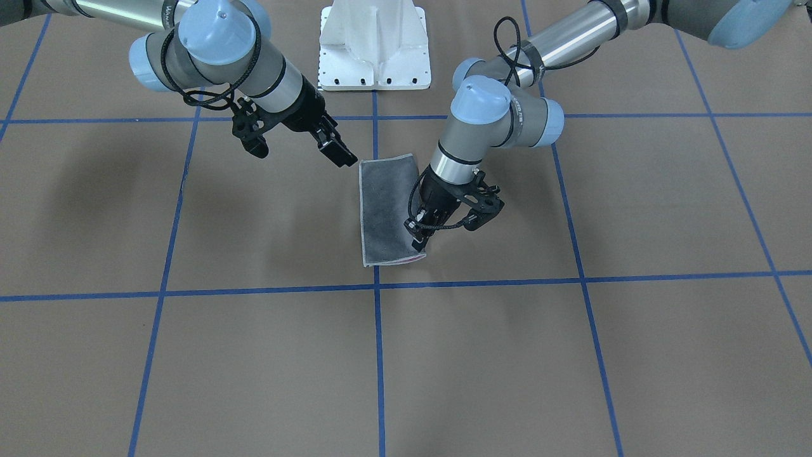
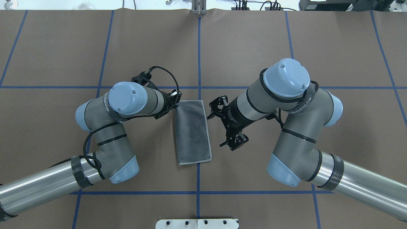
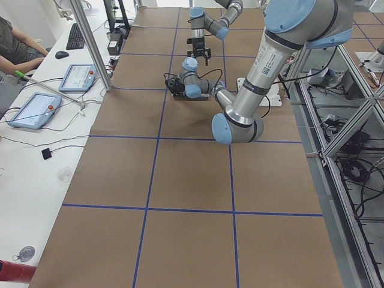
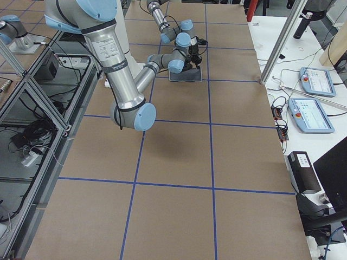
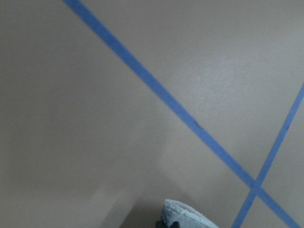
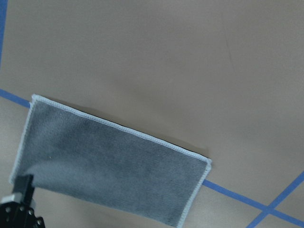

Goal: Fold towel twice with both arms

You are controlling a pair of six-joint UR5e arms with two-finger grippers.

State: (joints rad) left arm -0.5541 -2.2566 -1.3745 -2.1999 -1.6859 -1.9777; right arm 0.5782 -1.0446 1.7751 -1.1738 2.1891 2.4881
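The towel (image 2: pixel 192 132) lies flat at the table's centre, folded into a rectangle with its dark grey face up and light edging; the towel (image 1: pixel 386 209) shows a sliver of pink at its far corner. My left gripper (image 2: pixel 174 102) is down on that far left corner and looks shut on it. In the left wrist view the towel corner (image 5: pixel 187 213) sits beside a dark fingertip (image 5: pixel 166 223). My right gripper (image 1: pixel 339 149) hovers open just off the near right corner, not touching. The right wrist view shows the towel (image 6: pixel 109 171) and one finger (image 6: pixel 19 199).
Blue tape lines (image 2: pixel 198 63) grid the brown table. The white pedestal base (image 1: pixel 374 51) stands behind the towel. At the table's far side a bench holds tablets (image 3: pixel 30 111), and a person (image 3: pixel 12 42) sits there. Metal frames (image 4: pixel 32 97) flank the robot's side.
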